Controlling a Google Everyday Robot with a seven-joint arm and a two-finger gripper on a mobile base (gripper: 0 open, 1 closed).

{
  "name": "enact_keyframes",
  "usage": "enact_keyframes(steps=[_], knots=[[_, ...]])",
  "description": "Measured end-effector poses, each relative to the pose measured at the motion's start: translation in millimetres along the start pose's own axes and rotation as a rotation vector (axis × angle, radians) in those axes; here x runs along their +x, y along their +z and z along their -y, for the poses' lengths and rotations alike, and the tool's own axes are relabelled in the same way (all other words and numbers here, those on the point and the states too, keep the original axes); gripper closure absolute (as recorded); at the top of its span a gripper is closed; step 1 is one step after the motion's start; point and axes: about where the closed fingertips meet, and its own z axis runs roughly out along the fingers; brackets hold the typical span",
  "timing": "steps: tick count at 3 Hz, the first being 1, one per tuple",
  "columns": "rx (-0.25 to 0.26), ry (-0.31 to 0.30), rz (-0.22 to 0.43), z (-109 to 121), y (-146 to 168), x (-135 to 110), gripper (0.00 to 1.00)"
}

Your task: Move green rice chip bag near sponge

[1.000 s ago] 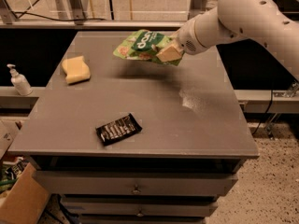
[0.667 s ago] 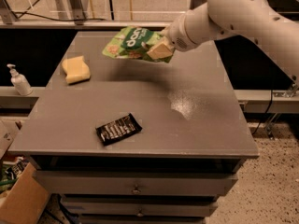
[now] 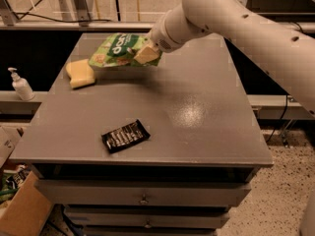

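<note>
Closest to the camera, the drawers (image 3: 142, 193) sit under the front lip of the table (image 3: 197, 122), with a cardboard box (image 3: 24, 210) on the floor at the lower left. Just behind that front edge lies a black wrapper (image 3: 125, 136), flat and slightly askew, well apart from everything the task concerns. The middle and right of the tabletop are bare grey surface.

Further back on the left, the sponge (image 3: 80, 73) rests flat near the table's left edge. A soap bottle (image 3: 20, 85) stands off the table on a lower ledge beyond that edge.

Above and just to the right of the sponge hangs the green bag (image 3: 115, 49), lifted off the surface. A soft shadow falls on the tabletop below it. The gripper (image 3: 146, 54) has its fingers closed on the bag's right end, so the rest of the bag juts leftward toward the sponge. The arm (image 3: 236, 18) reaches in from the upper right.

Holding it by one end likely lets the free end come down beside the sponge without the fingers crowding it. The bag's left tip appears very near the sponge, so lowering could nudge it. The left edge is close beyond the sponge, leaving little spare room that way.
</note>
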Motion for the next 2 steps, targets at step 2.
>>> enact_keyframes(steps=[2], knots=[[0.022,0.059,-0.102,-6,60,-36,1.00]])
